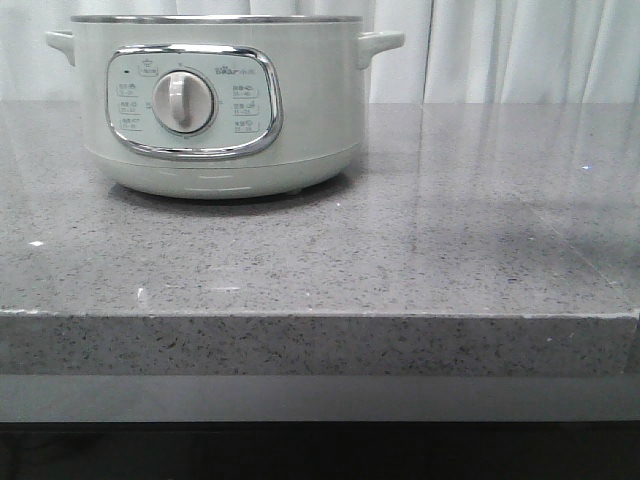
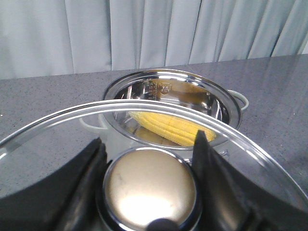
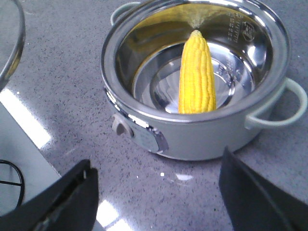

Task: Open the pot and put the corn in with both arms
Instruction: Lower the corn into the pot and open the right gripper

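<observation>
Inside the open mint-green pot (image 3: 202,130), the corn cob (image 3: 196,74) lies on the steel bottom. My left gripper (image 2: 150,159) is clenched on the knob (image 2: 150,188) of the glass lid (image 2: 57,130); my right gripper (image 3: 156,192) hangs released, empty.

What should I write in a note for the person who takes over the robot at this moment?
Left gripper: shut on the glass lid's knob, lid held off the pot.
Right gripper: open, empty, above the counter in front of the pot.
Pot: open, on the counter.
Corn: inside the pot, on its steel bottom.
Done: pot opened, corn put in.
Left: nothing of the task; the lid is not yet set down.
</observation>
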`<state>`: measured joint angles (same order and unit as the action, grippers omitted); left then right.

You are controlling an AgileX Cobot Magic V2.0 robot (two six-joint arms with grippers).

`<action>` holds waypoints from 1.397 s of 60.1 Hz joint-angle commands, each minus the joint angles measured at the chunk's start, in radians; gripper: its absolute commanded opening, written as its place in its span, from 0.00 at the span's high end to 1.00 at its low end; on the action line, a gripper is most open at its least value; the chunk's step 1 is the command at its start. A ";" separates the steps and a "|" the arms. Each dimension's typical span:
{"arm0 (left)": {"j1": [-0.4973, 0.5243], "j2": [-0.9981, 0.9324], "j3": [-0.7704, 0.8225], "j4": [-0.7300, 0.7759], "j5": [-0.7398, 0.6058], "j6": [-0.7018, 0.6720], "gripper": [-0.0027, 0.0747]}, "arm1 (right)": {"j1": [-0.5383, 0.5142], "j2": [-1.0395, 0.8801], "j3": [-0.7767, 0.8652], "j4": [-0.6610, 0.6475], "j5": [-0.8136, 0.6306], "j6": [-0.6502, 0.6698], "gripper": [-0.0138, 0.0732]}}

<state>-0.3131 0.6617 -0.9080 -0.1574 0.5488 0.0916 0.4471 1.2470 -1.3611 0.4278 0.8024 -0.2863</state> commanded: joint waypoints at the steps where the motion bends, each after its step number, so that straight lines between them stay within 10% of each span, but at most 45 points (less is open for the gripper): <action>1: 0.001 -0.003 -0.041 -0.012 -0.148 -0.001 0.68 | -0.004 -0.112 0.058 0.005 -0.085 -0.005 0.22; 29: 0.001 -0.003 -0.041 -0.012 -0.148 -0.001 0.68 | -0.004 -0.463 0.372 0.005 -0.104 -0.005 0.22; 84: 0.001 -0.003 -0.041 -0.014 -0.162 -0.001 0.68 | -0.004 -0.495 0.384 0.005 -0.174 -0.005 0.22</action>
<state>-0.3131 0.6617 -0.9080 -0.1574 0.5488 0.0916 0.4471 0.7558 -0.9546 0.4215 0.7022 -0.2885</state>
